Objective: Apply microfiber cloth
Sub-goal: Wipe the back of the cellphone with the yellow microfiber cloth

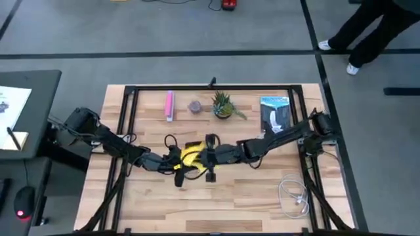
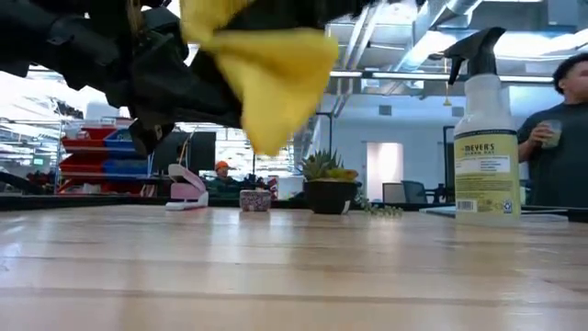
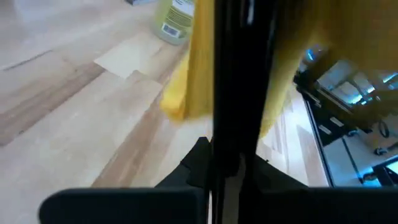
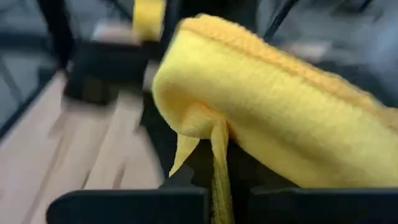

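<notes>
While you watch mid-worktop, both your left tool (image 1: 176,159) and right tool (image 1: 209,157) meet, each clamped on the bright yellow soft microfiber cloth (image 1: 191,156), which hangs bunched between them, lifted clear above the pale wooden worktop (image 1: 249,193).

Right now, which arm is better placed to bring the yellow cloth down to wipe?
Probably the right. The right pincer visibly pinches the microfiber cloth, which hangs above the table. The left pincer meets it at mid-table, but its grip isn't visible.
</notes>
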